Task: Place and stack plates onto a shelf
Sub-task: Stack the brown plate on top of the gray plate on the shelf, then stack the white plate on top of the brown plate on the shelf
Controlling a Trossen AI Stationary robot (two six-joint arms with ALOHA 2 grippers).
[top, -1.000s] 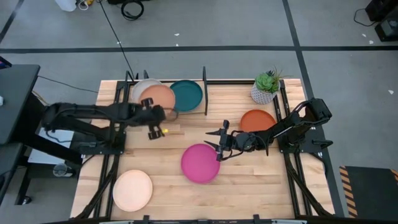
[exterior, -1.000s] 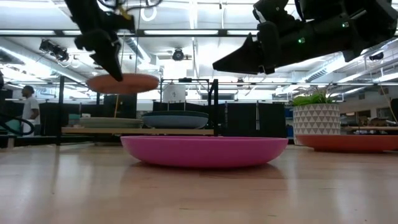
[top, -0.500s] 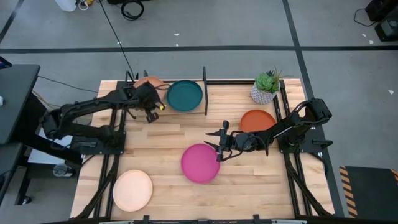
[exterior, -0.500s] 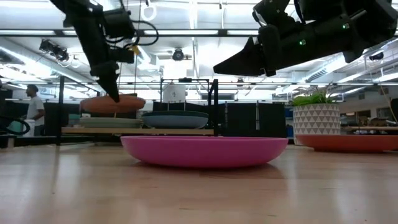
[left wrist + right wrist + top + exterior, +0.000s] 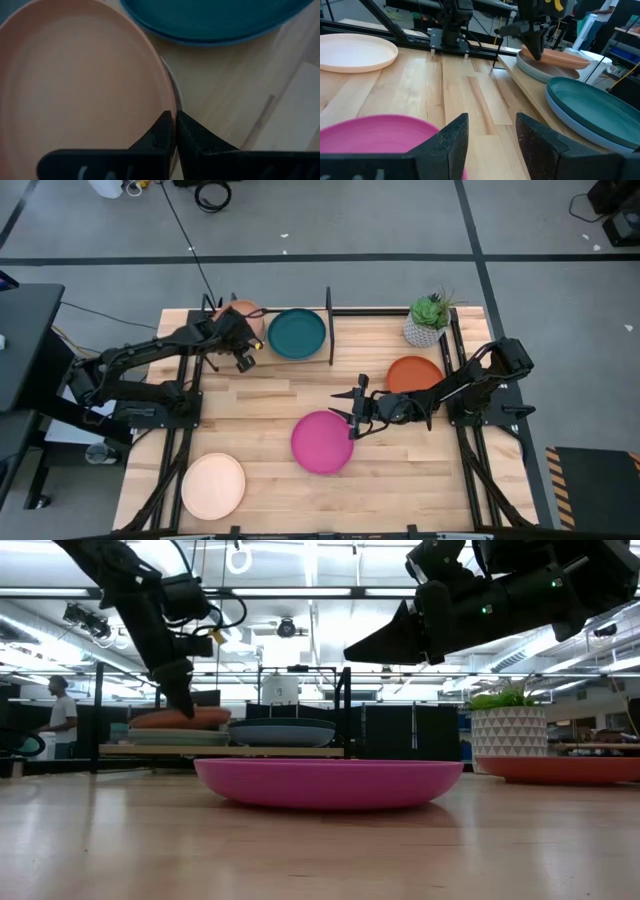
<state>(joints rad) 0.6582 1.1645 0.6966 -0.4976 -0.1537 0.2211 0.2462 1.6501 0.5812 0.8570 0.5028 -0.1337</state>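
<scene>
Several plates show on the bench [image 5: 400, 470] and its shelf [image 5: 300, 365]. Farthest left, near the bench's front corner, lies the cream-peach plate [image 5: 213, 485], well apart from the others. Behind it, on the shelf's left half, the left gripper [image 5: 243, 352] has its fingers [image 5: 162, 135] pinched shut on the rim of the tan plate [image 5: 243, 313], which sits tilted on top of a light grey plate [image 5: 532, 69] already lying on the shelf board. In the low view the tan plate [image 5: 180, 718] rests on the stack with the gripper [image 5: 187, 703] reaching down to its near edge. Just beside this stack, on the shelf's right half, lies the dark teal plate [image 5: 298, 333], flat and close to the tan one without being covered by it. Further right, near the middle of the bench, the magenta plate [image 5: 322, 442] lies flat. The right gripper [image 5: 352, 408] hovers just above its far edge, fingers [image 5: 451, 142] partly open and holding nothing. Beyond it, the orange-red plate [image 5: 413, 373] sits on the bench under the right arm, with a potted plant [image 5: 428, 320] behind it at the back corner.
</scene>
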